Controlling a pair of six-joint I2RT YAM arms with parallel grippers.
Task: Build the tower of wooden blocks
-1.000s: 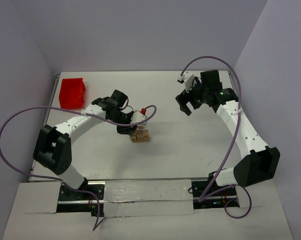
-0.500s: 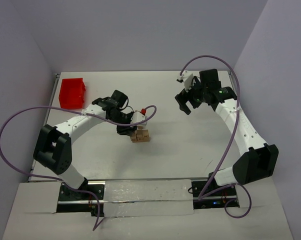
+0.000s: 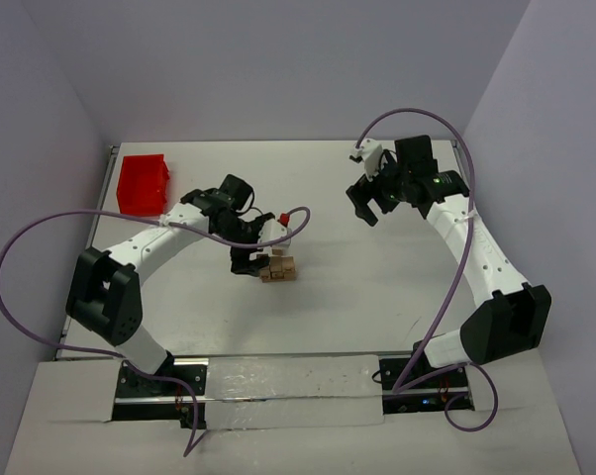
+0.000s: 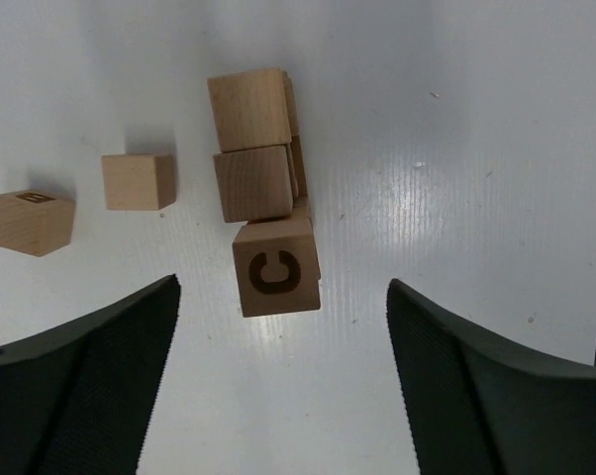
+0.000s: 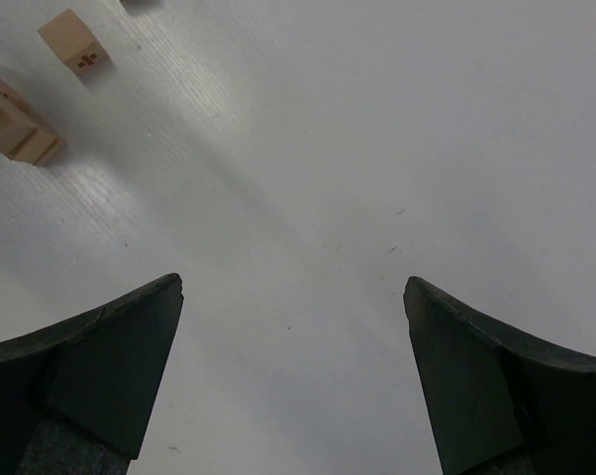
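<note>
The left arm reaches from its near-left base toward the middle of the white table (image 3: 357,297), forearm bent inward, and its left gripper (image 3: 248,263) points down just left of the wood block tower (image 3: 278,269). In the left wrist view its dark, finely ribbed fingers (image 4: 100,376) are spread wide and grasp nothing, and the blocks lie just beyond the tips. The right arm stretches up the right side to the far right of the table. There the right gripper (image 3: 367,210) hangs over bare surface with its fingers (image 5: 90,366) likewise released and nothing between them. A red plastic bin (image 3: 143,184) sits at the far left corner, well apart from both grippers; its inside cannot be made out. The tower is a tight cluster of light-tan wooden cubes with visible grain. Two plain-topped cubes (image 4: 250,107) stand in line with a cube printed with a dark letter C (image 4: 276,272), and edges of further cubes show beneath them. Two loose cubes (image 4: 138,181) lie apart beside the cluster, one bearing a dark mark on its top
</note>
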